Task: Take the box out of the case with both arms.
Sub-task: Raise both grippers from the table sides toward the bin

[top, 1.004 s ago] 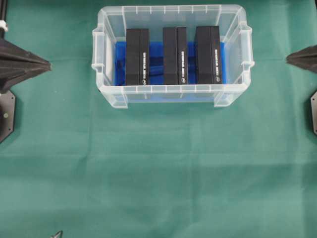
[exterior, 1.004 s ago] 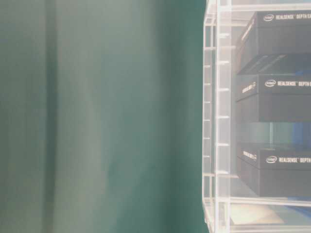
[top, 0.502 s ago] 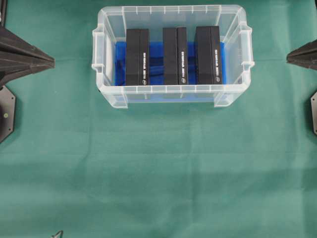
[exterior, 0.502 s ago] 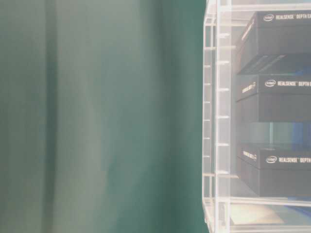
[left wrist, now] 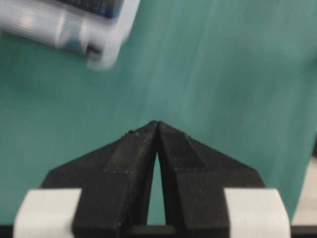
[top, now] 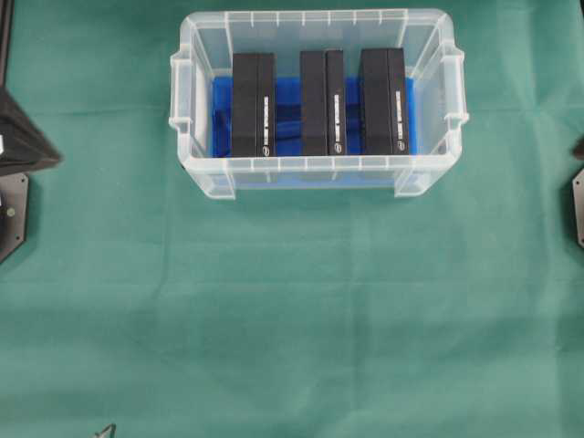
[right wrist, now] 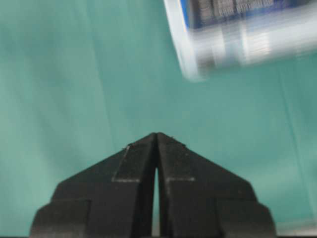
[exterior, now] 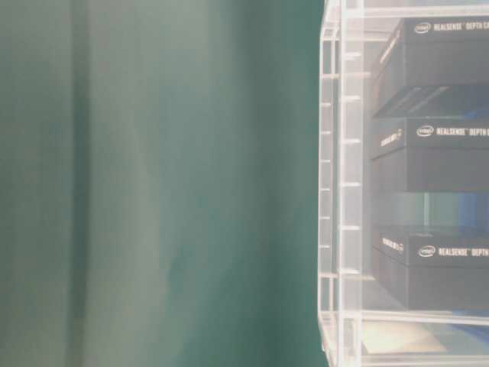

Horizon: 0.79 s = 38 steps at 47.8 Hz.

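The case (top: pixel 315 166), a clear rimmed bin lined with a blue sheet (top: pixel 287 119), stands at the table's top middle. Three black boxes stand in it side by side: left (top: pixel 253 103), middle (top: pixel 322 102), right (top: pixel 382 100). The table-level view shows them through the case wall (exterior: pixel 341 183). My left gripper (top: pixel 55 161) is shut and empty at the left edge, well away from the case. Its wrist view shows its tips (left wrist: pixel 155 123) together over cloth, the case corner (left wrist: pixel 101 42) far off. My right gripper (right wrist: pixel 157 134) is shut and empty, with only a sliver (top: pixel 579 146) at the overhead right edge.
Green cloth (top: pixel 301 310) covers the whole table. Black arm base plates sit at the left edge (top: pixel 11 214) and the right edge (top: pixel 578 205). A small dark object (top: pixel 108 429) pokes in at the bottom left.
Both grippers have pulled back outward from the case. The left one dropped toward the left edge; the right one has almost left the overhead view. Case and boxes have not moved.
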Each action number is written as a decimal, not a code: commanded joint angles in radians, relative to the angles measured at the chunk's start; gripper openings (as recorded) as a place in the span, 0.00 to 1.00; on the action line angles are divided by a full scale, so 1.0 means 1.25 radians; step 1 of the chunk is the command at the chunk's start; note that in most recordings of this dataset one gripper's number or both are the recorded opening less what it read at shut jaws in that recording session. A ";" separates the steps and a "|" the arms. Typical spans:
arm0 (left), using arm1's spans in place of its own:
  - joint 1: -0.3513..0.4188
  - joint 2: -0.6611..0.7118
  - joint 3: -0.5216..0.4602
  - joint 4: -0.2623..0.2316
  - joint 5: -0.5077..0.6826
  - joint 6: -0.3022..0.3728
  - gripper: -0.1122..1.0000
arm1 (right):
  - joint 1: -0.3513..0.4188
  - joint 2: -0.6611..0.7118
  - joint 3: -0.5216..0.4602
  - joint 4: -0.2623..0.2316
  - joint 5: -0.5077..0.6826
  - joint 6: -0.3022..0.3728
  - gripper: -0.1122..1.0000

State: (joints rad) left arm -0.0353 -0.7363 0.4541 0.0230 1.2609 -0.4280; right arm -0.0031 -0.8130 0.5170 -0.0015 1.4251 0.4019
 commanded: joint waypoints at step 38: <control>-0.010 0.033 -0.047 0.006 0.211 -0.655 0.12 | -0.005 0.036 -0.021 -0.026 0.163 0.583 0.11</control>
State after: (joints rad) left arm -0.0537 -0.6903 0.4188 0.0245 1.5125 -1.1290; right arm -0.0061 -0.7793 0.5154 -0.0322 1.6291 1.0201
